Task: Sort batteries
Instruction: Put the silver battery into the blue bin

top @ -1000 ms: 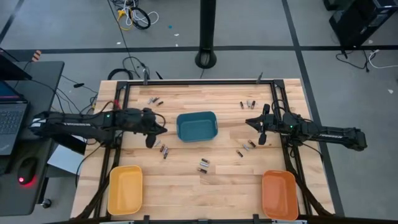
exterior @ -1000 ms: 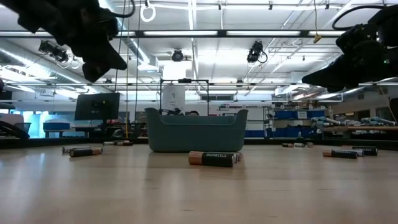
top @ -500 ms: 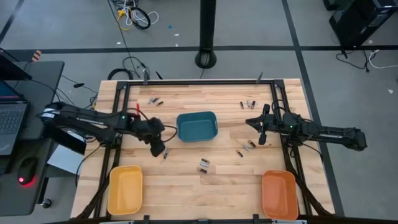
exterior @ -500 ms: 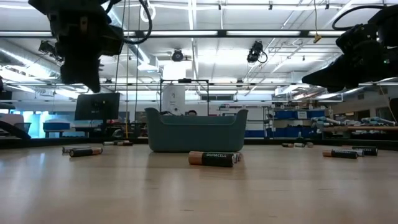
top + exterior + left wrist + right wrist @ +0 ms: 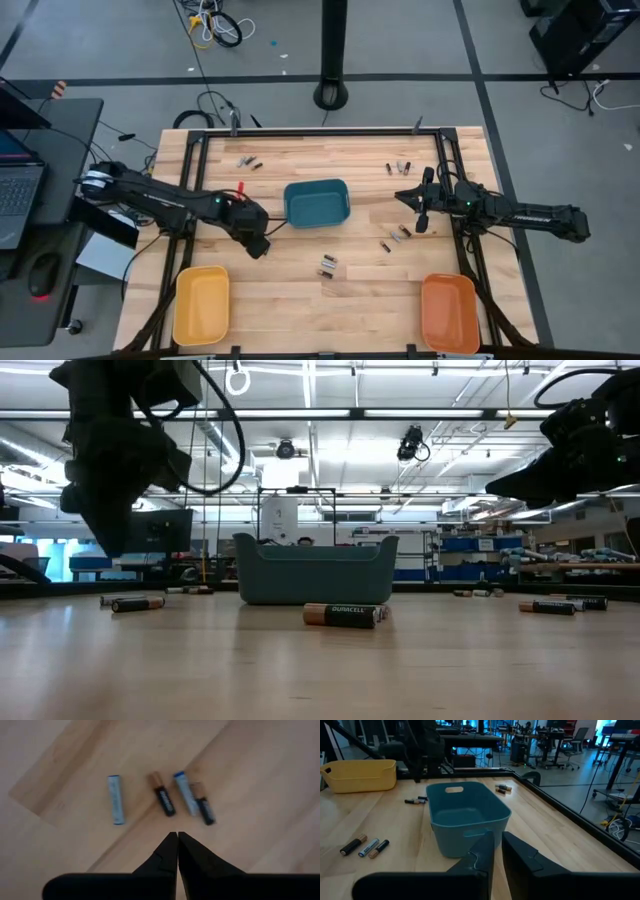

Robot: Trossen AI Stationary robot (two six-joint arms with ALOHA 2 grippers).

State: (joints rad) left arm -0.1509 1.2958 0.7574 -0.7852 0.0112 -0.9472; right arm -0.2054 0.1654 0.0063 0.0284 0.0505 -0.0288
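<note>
Batteries (image 5: 162, 800) lie just ahead of left hand (image 5: 177, 837).

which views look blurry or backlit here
Left wrist view: the four batteries are soft, slightly smeared. Low view: both arms are dark silhouettes against bright ceiling lights, yet the nearest battery is sharp, its label readable. High view: evenly lit.

Table (image 5: 300, 300): we see pale wood planks, smooth, faint sheen.
Teal bin (image 5: 465, 815): we read it as matt moulded plastic.
Yellow tray (image 5: 201, 305): smooth plastic, we think.
Orange tray (image 5: 449, 312): likewise plastic.
Batteries (image 5: 162, 800): glossy wrapped bodies, metallic ends.
Left gripper (image 5: 177, 851): matt black fingers.
</note>
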